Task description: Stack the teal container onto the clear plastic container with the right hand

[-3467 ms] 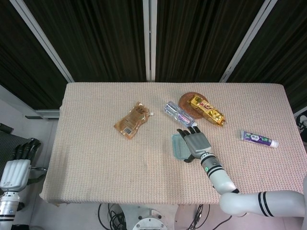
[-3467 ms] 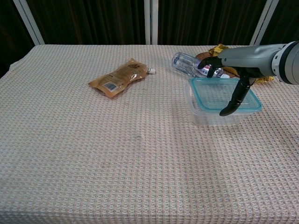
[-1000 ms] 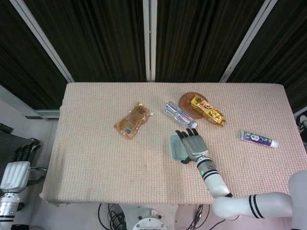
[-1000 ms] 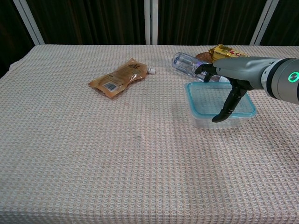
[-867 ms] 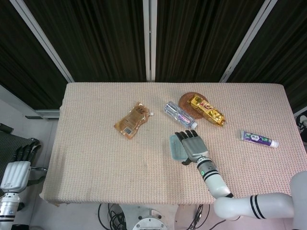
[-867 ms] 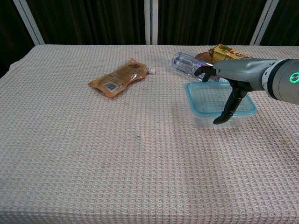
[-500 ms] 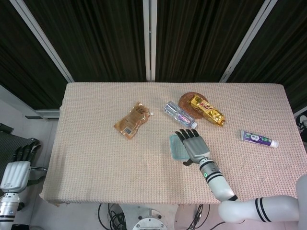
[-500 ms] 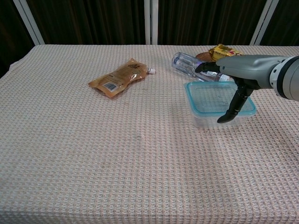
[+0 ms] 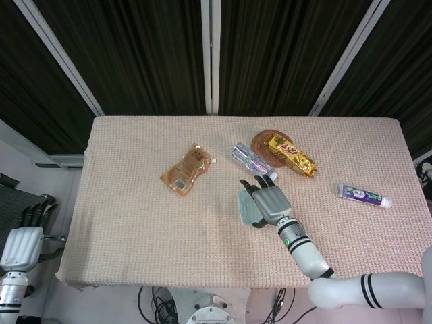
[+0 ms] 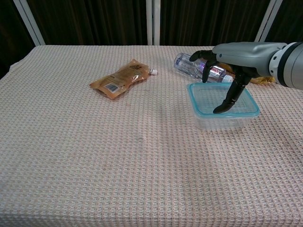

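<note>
The teal-rimmed container (image 10: 193, 101) sits on top of the clear plastic container (image 10: 222, 123) at the right of the table. Only the stack's left edge (image 9: 245, 206) shows in the head view, beside my right hand (image 9: 268, 202). In the chest view my right hand (image 10: 230, 60) hovers just above the stack with its fingers spread, one fingertip (image 10: 218, 110) pointing down at the teal container. It holds nothing. My left hand (image 9: 20, 241) hangs off the table's left side, away from everything.
A plastic water bottle (image 10: 199, 66) lies just behind the stack. A gold snack pack (image 9: 290, 154) rests on a brown round mat (image 9: 262, 140). An orange pouch (image 10: 120, 78) lies left of centre. A toothpaste tube (image 9: 364, 196) lies at the right.
My right hand has lifted from the stack's front edge and moved up and back over it. Earlier the stack slid slightly left. The left hand stayed put.
</note>
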